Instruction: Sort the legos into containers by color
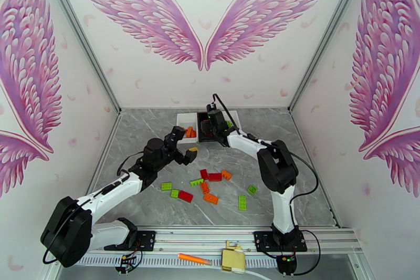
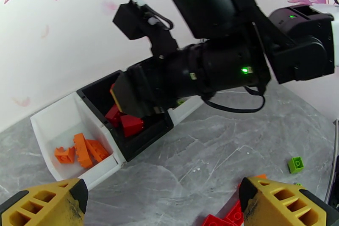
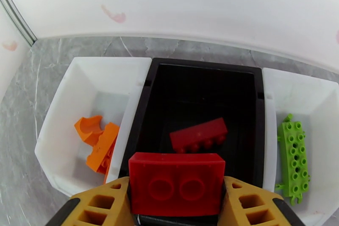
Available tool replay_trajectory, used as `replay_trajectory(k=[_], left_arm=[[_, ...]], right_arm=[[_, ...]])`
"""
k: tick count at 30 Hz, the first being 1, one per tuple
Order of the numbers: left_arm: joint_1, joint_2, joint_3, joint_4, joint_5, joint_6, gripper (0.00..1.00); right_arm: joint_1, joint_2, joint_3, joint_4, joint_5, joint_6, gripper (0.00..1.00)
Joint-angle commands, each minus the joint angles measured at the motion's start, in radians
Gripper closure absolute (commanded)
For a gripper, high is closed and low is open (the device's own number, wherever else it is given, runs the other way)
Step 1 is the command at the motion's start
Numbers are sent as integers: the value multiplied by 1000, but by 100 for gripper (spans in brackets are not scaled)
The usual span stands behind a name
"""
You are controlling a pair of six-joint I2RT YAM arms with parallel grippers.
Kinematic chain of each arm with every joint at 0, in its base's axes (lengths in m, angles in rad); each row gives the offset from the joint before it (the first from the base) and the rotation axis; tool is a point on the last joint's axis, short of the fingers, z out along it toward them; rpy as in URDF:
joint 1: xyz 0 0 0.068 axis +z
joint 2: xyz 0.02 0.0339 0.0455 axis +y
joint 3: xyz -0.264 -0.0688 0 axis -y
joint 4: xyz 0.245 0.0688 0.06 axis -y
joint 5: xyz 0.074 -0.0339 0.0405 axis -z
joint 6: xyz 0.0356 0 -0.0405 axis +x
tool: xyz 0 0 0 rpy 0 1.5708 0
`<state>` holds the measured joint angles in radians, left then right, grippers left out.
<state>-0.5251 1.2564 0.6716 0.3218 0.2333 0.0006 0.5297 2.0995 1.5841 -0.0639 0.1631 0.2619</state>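
Pinching a small red studded plastic brick in my half-closed right hand, I hold it just above the black open-topped plastic bin, since reds belong below.

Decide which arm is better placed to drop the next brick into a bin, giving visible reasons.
Right. The right gripper holds a red brick above the black bin, which already holds red bricks. The left gripper hangs open and empty short of that bin.
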Motion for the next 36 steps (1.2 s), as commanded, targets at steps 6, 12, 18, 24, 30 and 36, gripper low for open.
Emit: replay_trajectory(k=[6, 12, 18, 24, 30, 36], left_arm=[[-6, -17, -19, -35, 50, 51, 1], [-6, -22, -13, -36, 70, 75, 1], [-6, -29, 5, -67, 78, 72, 1], [-7, -43, 18, -72, 80, 54, 1], [-21, -52, 12, -62, 106, 76, 1], [-53, -60, 25, -118, 161, 114, 1]], right_arm=[[-23, 100, 134, -70, 12, 65, 61], [-24, 113, 166, -116, 9, 55, 52], [-23, 7, 114, -150, -58, 57, 29], [-22, -186, -80, -109, -76, 60, 13], [-22, -410, -338, -100, -13, 72, 7], [-23, -681, -611, -159, 90, 178, 4]])
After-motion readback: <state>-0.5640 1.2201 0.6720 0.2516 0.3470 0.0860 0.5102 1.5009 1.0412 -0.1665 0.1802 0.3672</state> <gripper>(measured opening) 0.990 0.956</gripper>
